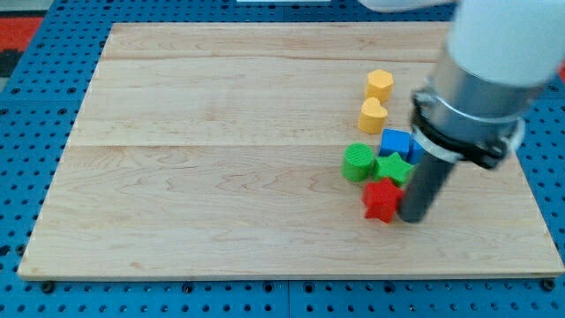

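Blue perforated metal surrounds a pale wooden board (221,168) that serves as the counter and fills most of the view. Largest on it is the robot arm (494,62), a white and grey cylinder coming down from the view's top right and narrowing into a dark rod. My tip (412,218) rests on the wood at the rod's lower end, touching or just beside the right side of the red star block (380,200). No fingers exist on this arm, so nothing is clasped or let go; the rod only presses sideways.

Above the red star sits a tight cluster: a green star block (393,168), a round green block (357,162) touching it on the view's left, and a blue block (397,141) just above, partly hidden by the arm. A yellow hexagonal block and a yellow heart-shaped block (380,85) (373,115) stand a little further toward the view's top, close together.
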Robot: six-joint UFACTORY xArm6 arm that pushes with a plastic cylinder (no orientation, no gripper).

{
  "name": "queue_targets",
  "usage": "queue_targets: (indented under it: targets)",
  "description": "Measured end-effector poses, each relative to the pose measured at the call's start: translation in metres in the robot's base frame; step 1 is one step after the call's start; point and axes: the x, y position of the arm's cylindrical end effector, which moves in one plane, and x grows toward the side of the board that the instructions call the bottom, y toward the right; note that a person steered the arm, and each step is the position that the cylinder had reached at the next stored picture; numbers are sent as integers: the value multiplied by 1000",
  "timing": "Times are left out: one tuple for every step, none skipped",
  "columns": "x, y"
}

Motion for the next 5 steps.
queue_targets:
  targets:
    - [9, 38]
    - [-21, 99]
    - [-148, 141]
    - [-242, 71]
    - [-237, 31]
